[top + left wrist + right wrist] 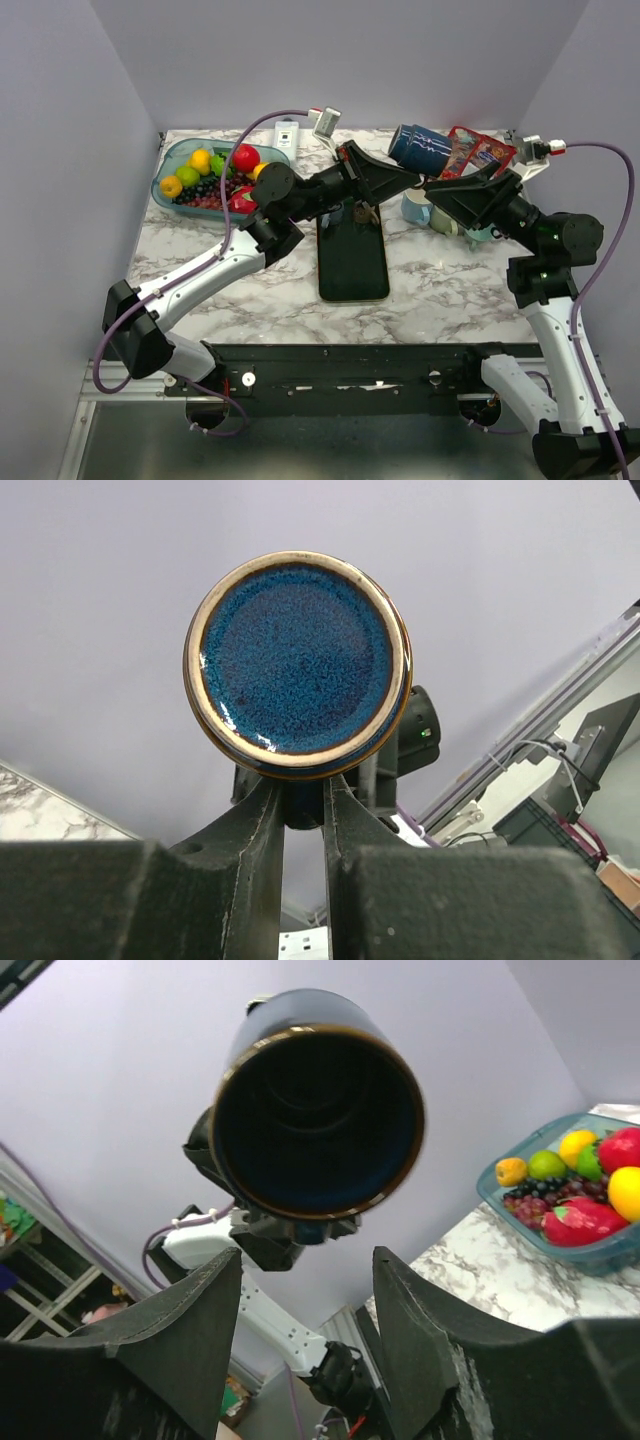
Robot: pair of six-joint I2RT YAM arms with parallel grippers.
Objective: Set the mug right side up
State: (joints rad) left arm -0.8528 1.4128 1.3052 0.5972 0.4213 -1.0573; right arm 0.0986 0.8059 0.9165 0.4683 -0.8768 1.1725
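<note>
Here, one mug [297, 660] sits clamped in the left end effector [302, 805], the right end effector [308, 1260] spread apart.

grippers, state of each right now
left gripper: closed, holding the blue mug
right gripper: open, holding nothing

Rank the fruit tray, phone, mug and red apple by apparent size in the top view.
1. fruit tray
2. mug, held up nearer the camera, so it may look somewhat enlarged
3. phone
4. red apple
</note>
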